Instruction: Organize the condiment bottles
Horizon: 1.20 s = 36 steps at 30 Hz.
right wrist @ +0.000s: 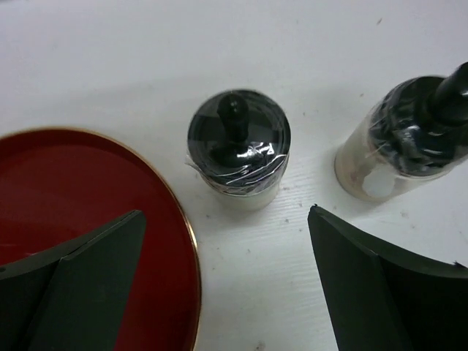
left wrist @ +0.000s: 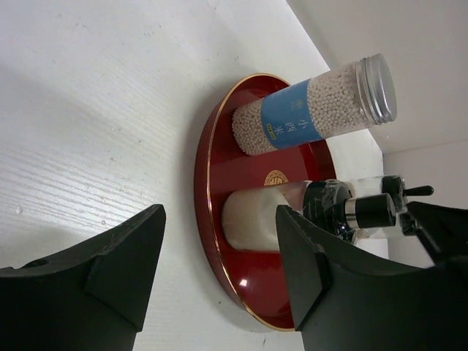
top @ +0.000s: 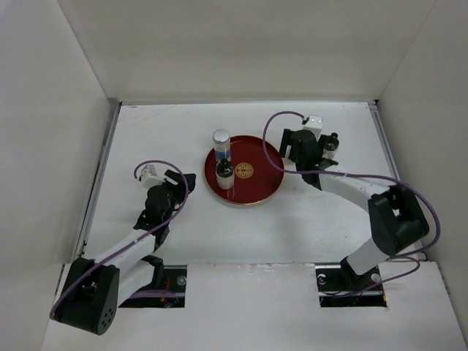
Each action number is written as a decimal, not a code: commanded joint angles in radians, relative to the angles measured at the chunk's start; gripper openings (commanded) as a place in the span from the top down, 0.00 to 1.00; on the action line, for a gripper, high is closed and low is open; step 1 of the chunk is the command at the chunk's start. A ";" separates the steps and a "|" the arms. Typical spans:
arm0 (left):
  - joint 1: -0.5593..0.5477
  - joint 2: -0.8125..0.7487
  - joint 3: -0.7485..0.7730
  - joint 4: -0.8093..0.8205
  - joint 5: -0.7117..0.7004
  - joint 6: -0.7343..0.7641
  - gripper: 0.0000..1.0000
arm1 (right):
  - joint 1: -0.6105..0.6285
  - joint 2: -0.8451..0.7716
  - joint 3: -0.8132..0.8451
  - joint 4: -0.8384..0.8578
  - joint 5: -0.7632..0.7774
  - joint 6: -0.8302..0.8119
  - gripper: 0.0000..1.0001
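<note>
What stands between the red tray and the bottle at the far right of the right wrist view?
Another black-capped bottle stands there, upright on the table, as the right wrist view shows.

Red gold-rimmed tray [top: 263,184], black-capped pale bottles [right wrist: 238,150], blue-labelled cylinder [left wrist: 307,110]

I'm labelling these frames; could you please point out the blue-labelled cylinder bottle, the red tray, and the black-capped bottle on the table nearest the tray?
blue-labelled cylinder bottle [left wrist: 292,113]: left wrist view, on its blue label.
red tray [top: 256,189]: top view, bare red floor.
black-capped bottle [right wrist: 235,121]: right wrist view, its cap's knob.
</note>
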 commanded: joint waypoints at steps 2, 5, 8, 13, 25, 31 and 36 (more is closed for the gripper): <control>-0.002 -0.020 -0.015 0.066 -0.004 -0.007 0.40 | -0.051 0.084 0.100 0.041 -0.077 -0.023 0.00; -0.012 -0.031 -0.021 0.068 -0.017 -0.005 0.40 | -0.079 0.137 0.140 0.047 -0.083 -0.026 0.00; -0.018 -0.015 -0.029 0.086 -0.025 -0.008 0.40 | -0.100 0.193 0.174 0.075 -0.093 -0.038 0.00; -0.022 0.014 -0.041 0.130 -0.031 -0.015 0.40 | -0.132 0.289 0.238 0.084 -0.130 -0.036 0.06; -0.019 0.015 -0.041 0.130 -0.063 0.002 0.40 | -0.060 0.060 0.211 0.124 -0.050 -0.088 0.40; 0.010 0.005 -0.043 0.124 -0.071 0.015 0.40 | 0.044 0.133 0.296 0.122 -0.141 -0.076 0.39; 0.013 -0.006 -0.044 0.123 -0.073 0.022 0.40 | 0.093 0.264 0.407 0.098 -0.166 -0.059 0.39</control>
